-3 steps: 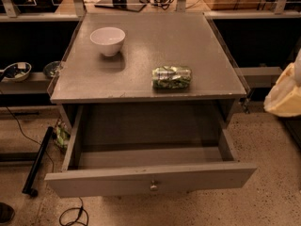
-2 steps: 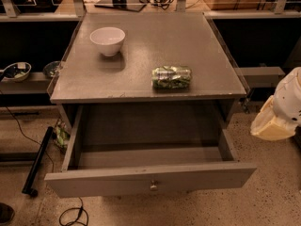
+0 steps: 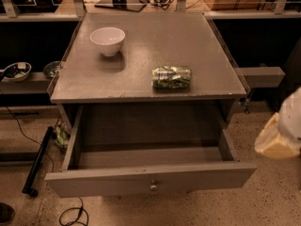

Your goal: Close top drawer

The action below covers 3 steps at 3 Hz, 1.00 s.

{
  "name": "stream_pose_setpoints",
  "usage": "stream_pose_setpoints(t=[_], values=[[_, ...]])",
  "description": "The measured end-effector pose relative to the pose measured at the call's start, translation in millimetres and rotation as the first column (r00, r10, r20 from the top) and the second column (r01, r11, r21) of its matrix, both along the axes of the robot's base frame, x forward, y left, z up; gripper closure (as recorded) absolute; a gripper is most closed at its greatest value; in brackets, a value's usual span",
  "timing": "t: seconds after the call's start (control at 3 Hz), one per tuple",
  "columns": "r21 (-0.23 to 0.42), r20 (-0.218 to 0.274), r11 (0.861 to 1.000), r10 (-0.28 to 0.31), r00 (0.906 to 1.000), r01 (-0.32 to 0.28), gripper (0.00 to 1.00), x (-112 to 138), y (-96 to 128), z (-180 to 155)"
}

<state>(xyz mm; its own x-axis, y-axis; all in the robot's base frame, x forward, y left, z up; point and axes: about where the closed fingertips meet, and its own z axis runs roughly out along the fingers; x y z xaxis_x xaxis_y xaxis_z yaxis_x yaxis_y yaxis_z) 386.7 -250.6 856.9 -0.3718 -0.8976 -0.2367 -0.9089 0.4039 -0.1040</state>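
Observation:
The top drawer (image 3: 108, 179) of the grey cabinet is pulled fully out toward me. Its flat grey front panel has one small round metal knob (image 3: 154, 186) at the centre. The inside of the drawer looks empty. My gripper (image 3: 281, 134) shows as a pale cream and white shape at the right edge of the view. It hangs over the floor, to the right of the drawer's right side and apart from it, a little above the level of the front panel.
On the cabinet top (image 3: 141, 74) stand a white bowl (image 3: 107, 40) at the back left and a green packet (image 3: 172, 77) at the right. Shelves with small bowls (image 3: 19, 71) flank the left side. Cables (image 3: 70, 215) and a black bar (image 3: 38, 160) lie on the floor at left.
My gripper has come down along the right edge of the view, from the level of the cabinet top to beside the open drawer. The drawer has not moved.

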Motion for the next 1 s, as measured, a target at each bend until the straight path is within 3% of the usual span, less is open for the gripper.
stream_pose_setpoints(t=[0.33, 0.67, 1.0], values=[[0.037, -0.05, 0.999, -0.019, 0.9986, 0.021, 1.0, -23, -6, -33], [0.08, -0.135, 0.997, -0.004, 0.9908, 0.015, 1.0, -46, 0, -69], [0.08, -0.142, 0.997, -0.003, 0.9899, 0.015, 1.0, -48, 1, -71]])
